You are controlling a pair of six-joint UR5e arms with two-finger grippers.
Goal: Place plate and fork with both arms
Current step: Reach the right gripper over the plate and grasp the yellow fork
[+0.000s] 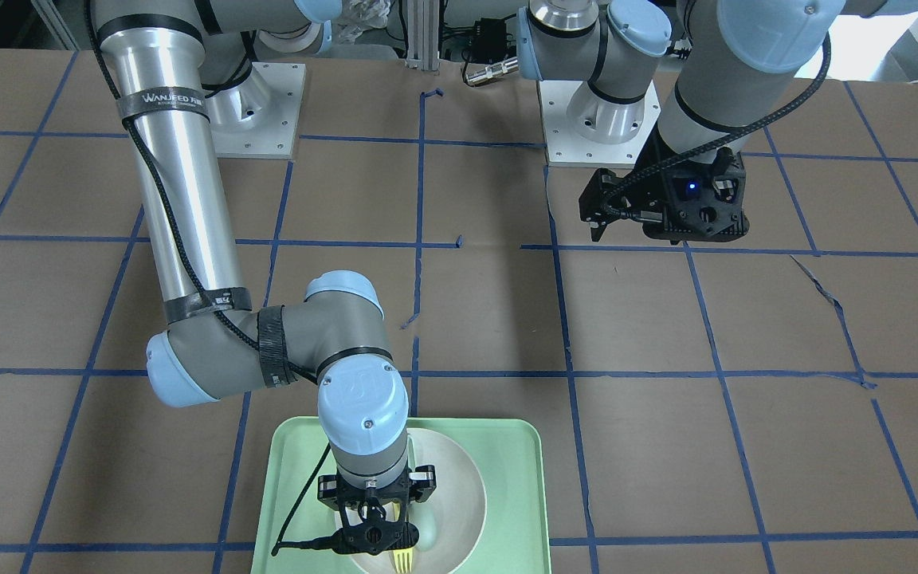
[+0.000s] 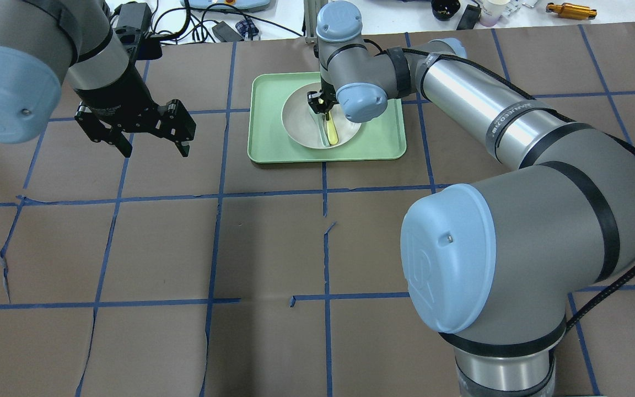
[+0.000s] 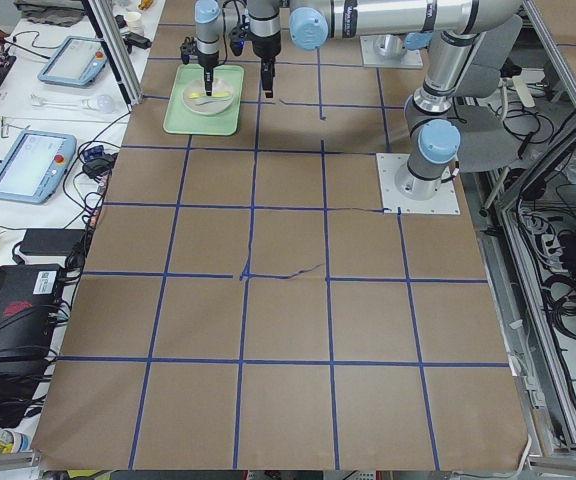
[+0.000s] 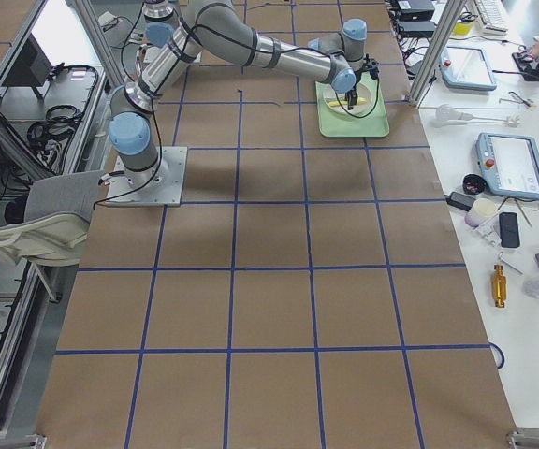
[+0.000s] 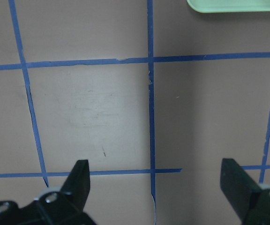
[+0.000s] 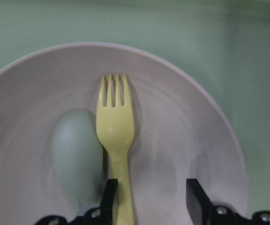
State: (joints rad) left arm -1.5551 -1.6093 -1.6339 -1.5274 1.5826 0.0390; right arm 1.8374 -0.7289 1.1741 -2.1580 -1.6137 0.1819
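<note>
The table is covered in brown paper, squared off with blue tape and torn in a few spots. A light-green tray lies flat near its far edge, about midway along. Two white base plates on the robot's side carry the arms.

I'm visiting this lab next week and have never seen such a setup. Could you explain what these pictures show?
The machine is a left arm and a right arm bolted to a brown table. Four pictures come from fixed cameras: one facing the robot, one behind it, one at each table end. The last two come from cameras on the wrists. A green tray holds a pale plate, and a yellow fork and a greenish spoon lie in it. The right gripper hangs over the plate, open, its fingers either side of the fork's handle; nothing is held. The left gripper hangs open over the table beside the tray.
</note>
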